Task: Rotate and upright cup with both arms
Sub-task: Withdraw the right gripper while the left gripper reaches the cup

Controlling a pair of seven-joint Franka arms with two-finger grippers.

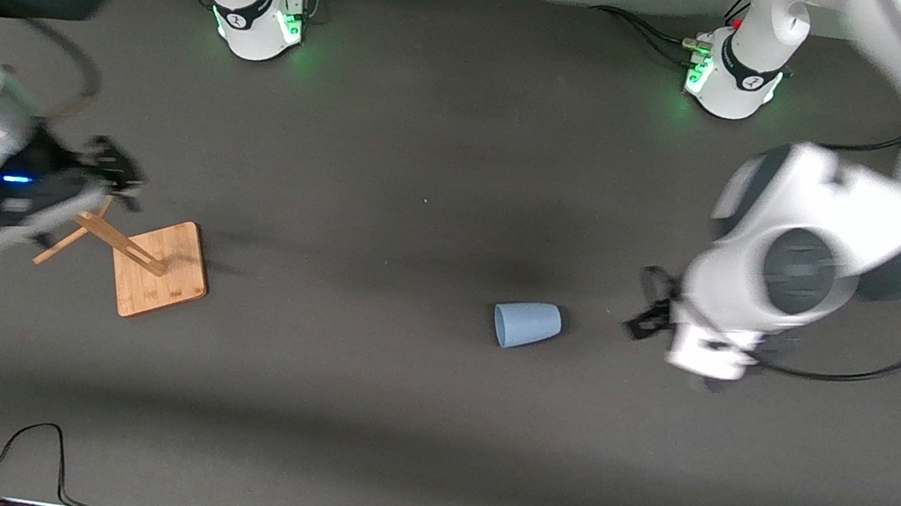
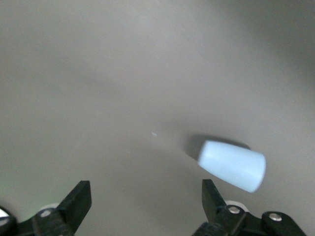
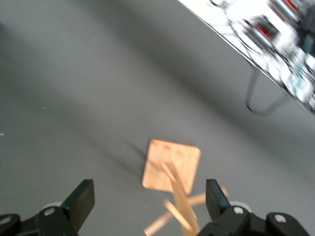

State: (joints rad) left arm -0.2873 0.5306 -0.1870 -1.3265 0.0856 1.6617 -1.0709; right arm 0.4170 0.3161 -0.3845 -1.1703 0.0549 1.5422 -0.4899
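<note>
Left claw [image 2: 146, 196] agape, cup [image 1: 527, 325] toppled — untouched

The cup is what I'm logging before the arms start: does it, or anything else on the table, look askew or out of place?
Yes. The cup lies on its side on the table, empty, nothing spilled. The left gripper is open beside it; the right gripper is open over the wooden stand. Nothing looks damaged.

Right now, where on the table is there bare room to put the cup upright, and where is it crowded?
The broad strip of table between the wooden stand and the cup is bare, as is the band nearer the front camera. It is crowded at the ends: the open right gripper hangs over the stand, and the open left gripper is beside the cup.
</note>
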